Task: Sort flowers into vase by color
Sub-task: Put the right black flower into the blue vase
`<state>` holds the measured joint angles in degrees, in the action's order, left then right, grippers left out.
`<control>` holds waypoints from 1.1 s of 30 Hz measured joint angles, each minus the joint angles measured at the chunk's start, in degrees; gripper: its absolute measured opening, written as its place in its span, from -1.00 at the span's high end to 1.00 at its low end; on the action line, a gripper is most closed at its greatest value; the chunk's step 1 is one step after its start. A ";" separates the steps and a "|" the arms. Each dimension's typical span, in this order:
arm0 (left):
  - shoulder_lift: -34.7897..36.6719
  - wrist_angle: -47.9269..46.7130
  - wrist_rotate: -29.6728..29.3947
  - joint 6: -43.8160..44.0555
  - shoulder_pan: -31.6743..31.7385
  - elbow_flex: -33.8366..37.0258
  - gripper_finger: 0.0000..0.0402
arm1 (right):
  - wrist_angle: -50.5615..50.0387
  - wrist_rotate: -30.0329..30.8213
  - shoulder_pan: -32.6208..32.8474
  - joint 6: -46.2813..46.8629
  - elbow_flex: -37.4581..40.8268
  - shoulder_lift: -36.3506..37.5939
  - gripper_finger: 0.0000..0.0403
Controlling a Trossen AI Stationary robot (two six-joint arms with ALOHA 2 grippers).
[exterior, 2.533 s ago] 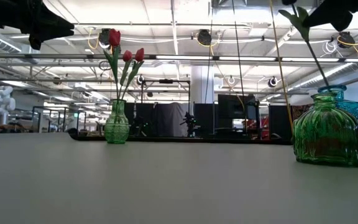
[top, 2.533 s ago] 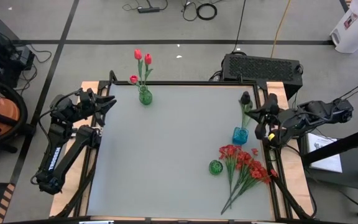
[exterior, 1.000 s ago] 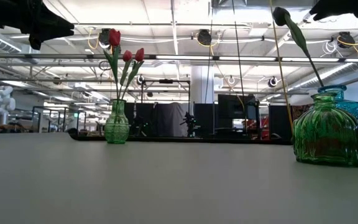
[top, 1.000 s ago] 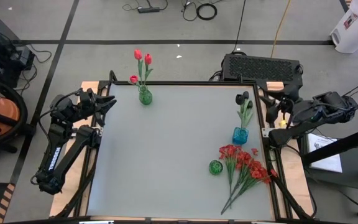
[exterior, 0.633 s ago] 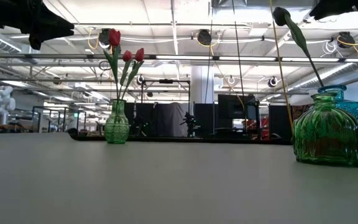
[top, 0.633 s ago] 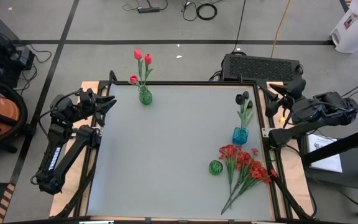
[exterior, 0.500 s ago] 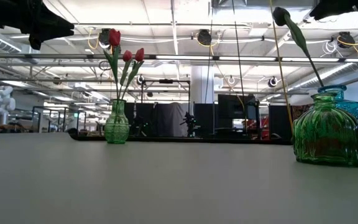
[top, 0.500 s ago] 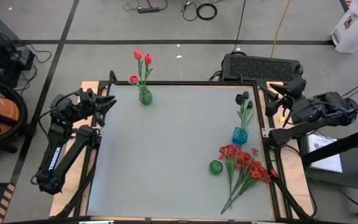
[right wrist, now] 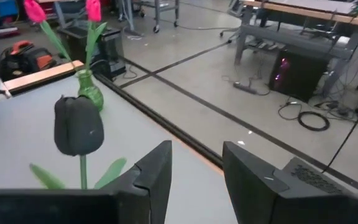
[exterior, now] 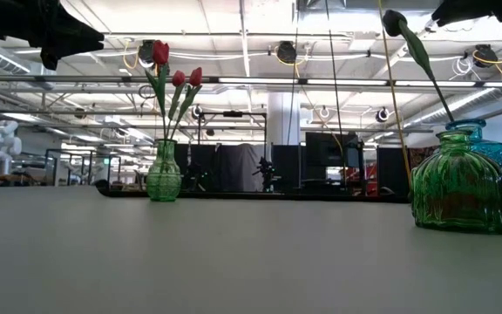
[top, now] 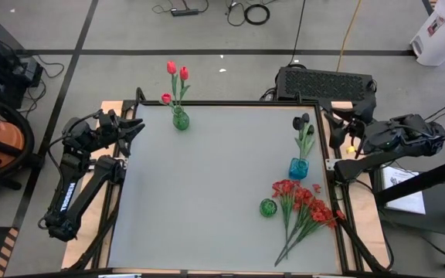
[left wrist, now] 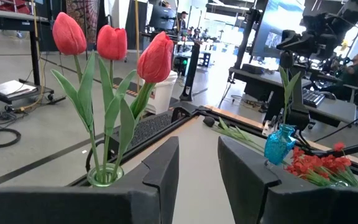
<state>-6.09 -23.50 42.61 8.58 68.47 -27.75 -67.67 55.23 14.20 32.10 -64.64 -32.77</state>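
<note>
High view: the grey counter (top: 207, 185) carries a slim green vase (top: 180, 119) at its far left corner holding three red-pink tulips (top: 175, 78), a blue vase (top: 298, 167) near the right edge with one black tulip (top: 303, 121) standing in it, a round green vase (top: 267, 207) just in front of the blue one, and a bunch of small red blossoms (top: 306, 202) lying flat beside the round vase with its green stems running toward the near edge. The left pincer (top: 132, 127) waits at the counter's left edge, and the right pincer (top: 335, 128) hangs off the right edge, just beyond the black tulip and apart from it. Low view: the round green vase (exterior: 460, 192) stands close at the right, the blue vase (exterior: 482, 139) showing behind it with the black tulip (exterior: 395, 22) leaning up and left, and the slim vase with its red-pink tulips (exterior: 174, 70) stands far off at the left. Left wrist view: the left pincer (left wrist: 197, 163) has its fingers parted with bare space between them and grips nothing, the red-pink tulips (left wrist: 110, 43) close ahead. Right wrist view: the right pincer (right wrist: 196, 168) likewise has its fingers apart with nothing between them, the black tulip (right wrist: 78, 125) near and untouched
</note>
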 joint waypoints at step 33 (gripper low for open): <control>0.00 0.00 0.00 0.01 0.01 0.00 0.41 | 3.71 -31.64 -43.11 -14.97 0.04 -0.09 0.33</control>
<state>-6.09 -23.50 42.61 8.58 68.48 -27.75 -63.96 23.59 -28.91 17.13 -64.60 -32.86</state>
